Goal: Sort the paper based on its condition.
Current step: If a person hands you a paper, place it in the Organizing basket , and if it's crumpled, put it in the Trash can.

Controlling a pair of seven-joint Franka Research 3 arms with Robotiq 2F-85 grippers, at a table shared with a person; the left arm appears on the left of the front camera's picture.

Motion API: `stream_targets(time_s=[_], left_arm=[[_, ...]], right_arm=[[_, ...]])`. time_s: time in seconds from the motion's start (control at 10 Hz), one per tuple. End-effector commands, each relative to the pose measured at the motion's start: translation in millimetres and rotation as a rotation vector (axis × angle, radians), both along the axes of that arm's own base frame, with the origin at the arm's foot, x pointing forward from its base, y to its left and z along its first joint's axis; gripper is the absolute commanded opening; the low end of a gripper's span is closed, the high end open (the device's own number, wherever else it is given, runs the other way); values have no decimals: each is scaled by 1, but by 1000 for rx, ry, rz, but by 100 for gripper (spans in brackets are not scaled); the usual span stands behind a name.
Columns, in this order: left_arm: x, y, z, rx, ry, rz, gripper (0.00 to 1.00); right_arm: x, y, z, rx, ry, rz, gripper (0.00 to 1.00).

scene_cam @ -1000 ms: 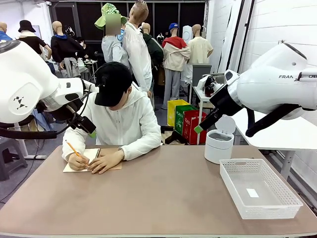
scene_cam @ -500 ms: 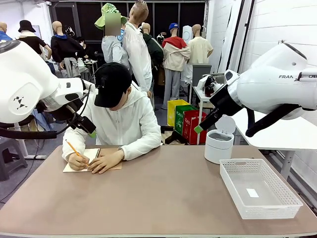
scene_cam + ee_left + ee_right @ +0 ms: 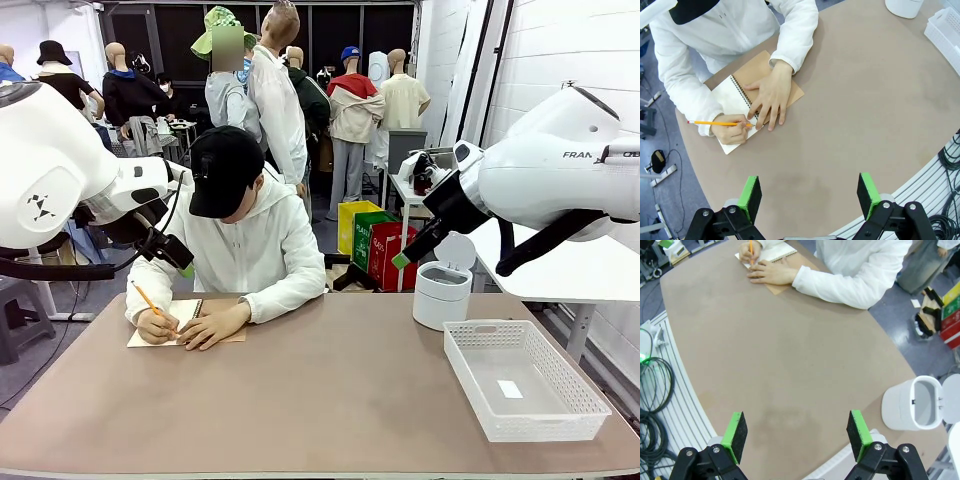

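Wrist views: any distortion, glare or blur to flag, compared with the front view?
Left wrist view: strong wide-angle bend, the table edge curves; notebook and pencil are sharp. Right wrist view: same bend, a faint darker patch on the table by the right gripper, no glare. Front view: even light, soft shadows, white basket keeps its mesh detail.

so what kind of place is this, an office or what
Probably a robotics lab or test workspace: two white robot arms flank a rounded brown table, black cables coil beside its edge, and a person writes in a spiral-bound notebook with a brown kraft cover.
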State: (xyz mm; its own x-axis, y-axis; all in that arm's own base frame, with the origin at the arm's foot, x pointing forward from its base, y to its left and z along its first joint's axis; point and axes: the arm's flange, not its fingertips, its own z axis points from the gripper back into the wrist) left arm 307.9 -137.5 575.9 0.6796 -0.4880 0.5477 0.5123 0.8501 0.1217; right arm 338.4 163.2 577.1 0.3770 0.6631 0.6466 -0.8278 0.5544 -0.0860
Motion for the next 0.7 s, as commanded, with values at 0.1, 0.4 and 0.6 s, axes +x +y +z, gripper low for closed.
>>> stream_targets(time_s=[0.1, 0.4, 0.6], left_arm=[[0, 0, 0, 1, 1, 0, 100], [0, 0, 0, 1, 1, 0, 100], [0, 0, 0, 1, 1, 0, 100]], right_arm=[[0, 0, 0, -4, 4, 5, 100], [0, 0, 0, -4, 4, 5, 100], [0, 0, 0, -4, 4, 5, 100]])
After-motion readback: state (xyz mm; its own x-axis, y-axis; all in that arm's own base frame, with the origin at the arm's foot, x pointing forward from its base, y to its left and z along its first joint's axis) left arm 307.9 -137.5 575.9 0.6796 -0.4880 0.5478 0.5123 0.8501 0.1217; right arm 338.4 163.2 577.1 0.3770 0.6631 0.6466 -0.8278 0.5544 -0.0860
